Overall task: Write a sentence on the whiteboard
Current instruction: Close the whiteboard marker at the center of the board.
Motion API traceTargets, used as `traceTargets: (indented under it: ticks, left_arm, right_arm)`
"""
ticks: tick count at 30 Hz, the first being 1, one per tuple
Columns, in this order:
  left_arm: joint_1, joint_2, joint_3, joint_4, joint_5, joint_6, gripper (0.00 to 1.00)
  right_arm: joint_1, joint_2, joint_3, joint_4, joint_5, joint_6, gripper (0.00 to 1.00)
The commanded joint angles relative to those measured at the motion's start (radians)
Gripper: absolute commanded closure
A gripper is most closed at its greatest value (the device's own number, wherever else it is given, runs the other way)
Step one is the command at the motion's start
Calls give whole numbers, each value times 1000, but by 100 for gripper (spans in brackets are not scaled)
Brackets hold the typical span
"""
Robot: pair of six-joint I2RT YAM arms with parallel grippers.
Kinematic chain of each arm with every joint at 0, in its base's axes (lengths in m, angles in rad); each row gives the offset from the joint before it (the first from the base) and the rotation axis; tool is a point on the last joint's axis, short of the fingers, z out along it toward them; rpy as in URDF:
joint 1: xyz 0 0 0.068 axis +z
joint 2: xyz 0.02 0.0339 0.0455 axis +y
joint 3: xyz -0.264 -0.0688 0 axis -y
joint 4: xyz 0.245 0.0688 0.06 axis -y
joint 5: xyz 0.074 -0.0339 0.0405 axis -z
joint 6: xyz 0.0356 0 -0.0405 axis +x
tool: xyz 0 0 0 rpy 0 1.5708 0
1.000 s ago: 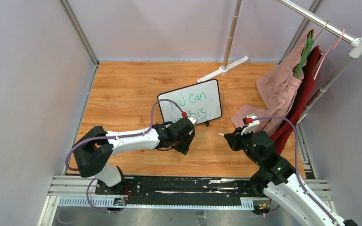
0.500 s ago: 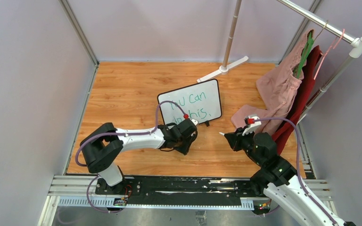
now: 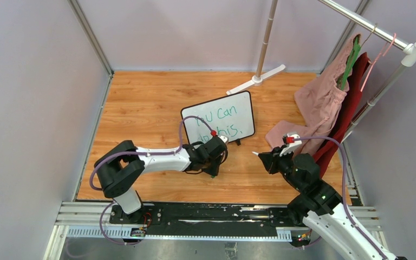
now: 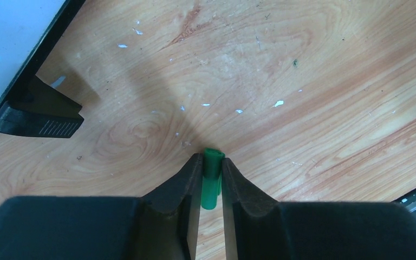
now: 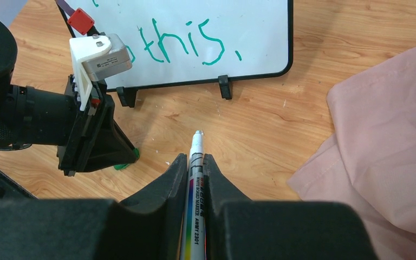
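- Judge the step in hand as recapping: in front of the whiteboard's (image 3: 238, 105) near edge, see the left gripper (image 4: 211, 160) clenched on a green cap (image 4: 211, 181). One finger presses each side, and the cap lies on the wooden table (image 4: 314, 81).
- Check that the pinch is square before lifting. Only the cap's end shows past the fingertips, so a shallow or skewed hold could probably let it roll out.
- Raise the cap straight up from the table, clear of the whiteboard's black foot (image 4: 35, 116) close by, so the board is not nudged.
- Off the whiteboard's near right corner, find the right gripper (image 5: 195, 160) grasping the marker (image 5: 195, 181), its bare white tip aimed toward the board.
- Hold the marker steady and bring the cap to it in front of the whiteboard, lined up with the barrel, then push on along that line, not from the side.
- Cannot tell from these views which end of the cap is open, so turn the open end to face the tip before closing in.
- Stay off the whiteboard's face. The sentence (image 5: 189, 46) stands there in green on two lines, with "can" above and "this." below, its first words hidden behind the left arm's cable.
- Mind the pink cloth (image 5: 379, 135) lying to the right of the whiteboard, since a bare tip brushing it would likely mark it.
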Motion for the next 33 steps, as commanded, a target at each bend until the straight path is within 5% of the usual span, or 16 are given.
traceTargets:
  ticks: [1, 11, 16, 25, 33]
  left_arm:
    - [-7, -6, -38, 5, -34, -31, 79]
    - [-7, -164, -150, -39, -213, -212, 93]
    - [-7, -218, -175, -74, -285, -310, 78]
    - [-8, -225, -132, -167, -269, -244, 44]
    - [-8, -169, -12, -311, -174, 6, 43]
  right_arm:
    - [8, -20, 12, -6, 15, 13, 100]
    - [9, -25, 2, -1, 15, 28, 100]
    - [9, -36, -3, -4, 13, 29, 100]
    - [9, -52, -5, -5, 19, 22, 100]
    - [9, -56, -4, -6, 22, 19, 100]
